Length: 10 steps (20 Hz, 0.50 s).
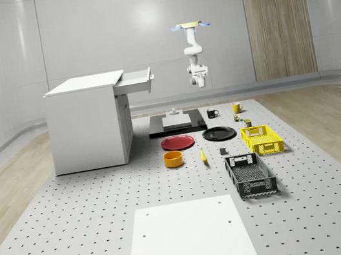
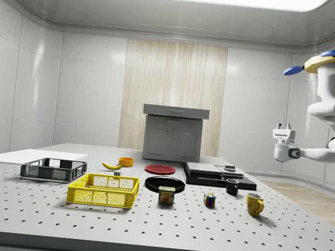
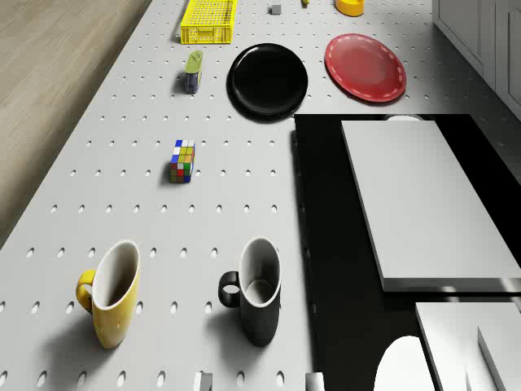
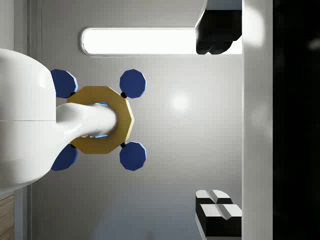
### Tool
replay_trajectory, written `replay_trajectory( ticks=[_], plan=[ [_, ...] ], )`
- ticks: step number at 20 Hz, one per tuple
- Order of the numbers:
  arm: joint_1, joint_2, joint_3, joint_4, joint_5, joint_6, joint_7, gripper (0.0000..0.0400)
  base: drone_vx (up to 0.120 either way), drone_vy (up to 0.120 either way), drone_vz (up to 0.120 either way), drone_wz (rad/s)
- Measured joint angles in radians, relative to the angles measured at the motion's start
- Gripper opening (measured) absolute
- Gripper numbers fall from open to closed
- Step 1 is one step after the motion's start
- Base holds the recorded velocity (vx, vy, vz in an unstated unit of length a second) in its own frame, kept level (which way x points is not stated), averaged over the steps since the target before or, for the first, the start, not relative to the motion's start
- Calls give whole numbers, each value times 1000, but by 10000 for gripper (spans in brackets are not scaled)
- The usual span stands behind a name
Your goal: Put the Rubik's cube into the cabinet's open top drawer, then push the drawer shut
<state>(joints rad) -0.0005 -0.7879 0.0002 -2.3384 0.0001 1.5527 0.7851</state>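
Observation:
The Rubik's cube lies on the perforated table, beside a Spam can, and shows small in the whole-scene view. The white cabinet stands at the whole-scene view's left, its top drawer pulled open. The drone hovers high over the table's far part, to the right of the drawer. My gripper hangs in the air at about drawer height, far above the cube. In the wrist view it points up at the drone, and the gripper is open and holds nothing.
A yellow mug and a black mug stand beyond the cube, next to a dark platform carrying a grey slab. A black plate, red plate, yellow basket, black basket, orange bowl and banana lie nearer.

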Motion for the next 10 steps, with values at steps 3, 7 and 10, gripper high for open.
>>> replay_trajectory(
  ticks=[3,7,10],
  plan=[
    [-2,7,1,63,1,-53,-1,400,120,120,0,0],
    [-3,33,2,149,1,-111,-2,400,120,120,0,0],
    [-4,53,2,206,2,-145,-2,400,120,120,0,0]
  ],
)
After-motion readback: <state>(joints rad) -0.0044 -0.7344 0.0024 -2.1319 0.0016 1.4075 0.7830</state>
